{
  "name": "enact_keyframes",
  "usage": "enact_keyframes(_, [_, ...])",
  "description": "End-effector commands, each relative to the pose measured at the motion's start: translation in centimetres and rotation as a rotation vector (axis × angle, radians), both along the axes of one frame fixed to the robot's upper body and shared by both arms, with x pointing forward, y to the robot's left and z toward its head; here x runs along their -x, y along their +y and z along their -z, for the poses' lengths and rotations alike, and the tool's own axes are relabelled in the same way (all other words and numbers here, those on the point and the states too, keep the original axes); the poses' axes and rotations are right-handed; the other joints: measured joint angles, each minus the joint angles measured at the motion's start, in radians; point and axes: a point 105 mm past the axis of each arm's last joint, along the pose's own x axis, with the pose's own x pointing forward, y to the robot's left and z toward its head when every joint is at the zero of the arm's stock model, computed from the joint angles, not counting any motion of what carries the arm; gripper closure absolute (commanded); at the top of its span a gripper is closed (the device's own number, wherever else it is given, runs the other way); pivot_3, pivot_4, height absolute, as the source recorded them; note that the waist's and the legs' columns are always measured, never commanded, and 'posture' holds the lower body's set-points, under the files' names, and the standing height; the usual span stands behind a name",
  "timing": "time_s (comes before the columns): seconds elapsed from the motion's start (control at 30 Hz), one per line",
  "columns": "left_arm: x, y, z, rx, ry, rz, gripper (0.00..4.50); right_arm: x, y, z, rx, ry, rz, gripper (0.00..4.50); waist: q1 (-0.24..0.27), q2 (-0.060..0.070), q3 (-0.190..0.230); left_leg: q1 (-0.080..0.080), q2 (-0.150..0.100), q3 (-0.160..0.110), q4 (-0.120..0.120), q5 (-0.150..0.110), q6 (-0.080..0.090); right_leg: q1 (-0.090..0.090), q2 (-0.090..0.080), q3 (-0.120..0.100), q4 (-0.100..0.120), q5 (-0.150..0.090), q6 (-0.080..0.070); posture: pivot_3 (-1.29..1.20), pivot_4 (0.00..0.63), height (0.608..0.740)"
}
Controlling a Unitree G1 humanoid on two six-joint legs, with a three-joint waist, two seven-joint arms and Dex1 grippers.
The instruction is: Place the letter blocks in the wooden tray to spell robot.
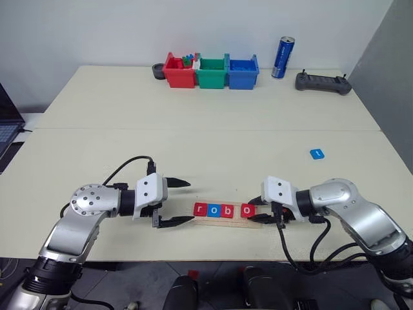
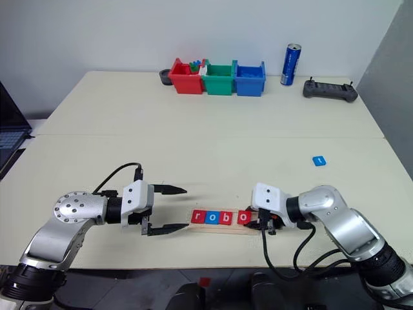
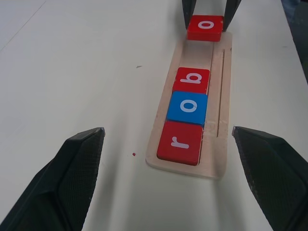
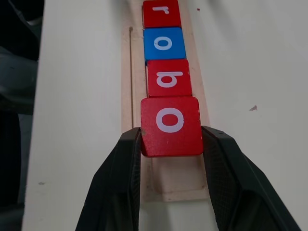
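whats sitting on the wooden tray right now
On the wooden tray lie a red r, a blue o and a red b in a row. A second red o is over the far end, clamped by the right gripper; the tray beneath it is empty.

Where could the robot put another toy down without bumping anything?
The wide bare middle of the table, between the plastic bins at the back and the wooden tray in front. It is crowded near the tray, where the left gripper and the right gripper, holding the red o block, close in.
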Motion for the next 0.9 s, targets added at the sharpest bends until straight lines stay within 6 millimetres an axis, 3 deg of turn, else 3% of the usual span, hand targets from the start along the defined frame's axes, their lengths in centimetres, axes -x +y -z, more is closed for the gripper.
enact_keyframes(0.03, [-0.09,0.24,-0.62,-0.004,-0.033,0.004,0.0,-0.07,0.91,-0.35,0.0,-0.028,-0.008,3.06,0.0,0.0,0.0,0.0,0.0,0.0,0.0,0.0,0.0,0.0,0.0,0.0,0.0,0.0,0.0,0.0,0.15,0.74])
enact_keyframes(0.4, [0.13,0.61,0.14,-0.008,-0.03,-0.003,0.0,-0.23,1.08,0.36,0.015,-0.013,-0.005,3.06,0.0,0.0,0.0,0.0,0.0,0.0,0.0,0.0,0.0,0.0,0.0,0.0,0.0,0.0,0.0,0.0,0.15,0.74])
enact_keyframes(0.8, [0.24,0.38,-0.42,-0.009,-0.04,0.0,0.0,-0.85,0.97,0.45,0.021,-0.016,0.009,3.06,-0.001,0.0,0.0,0.0,0.0,0.0,0.0,0.0,0.0,0.0,0.0,0.0,0.0,0.0,0.0,0.0,0.15,0.74])
enact_keyframes(0.9, [0.24,0.41,-0.35,-0.009,-0.039,-0.001,0.0,-0.8,1.0,0.37,0.021,-0.015,0.005,2.0,-0.001,0.0,0.0,0.0,0.0,0.0,0.0,0.0,0.0,0.0,0.0,0.0,0.0,0.0,0.0,0.0,0.15,0.74])
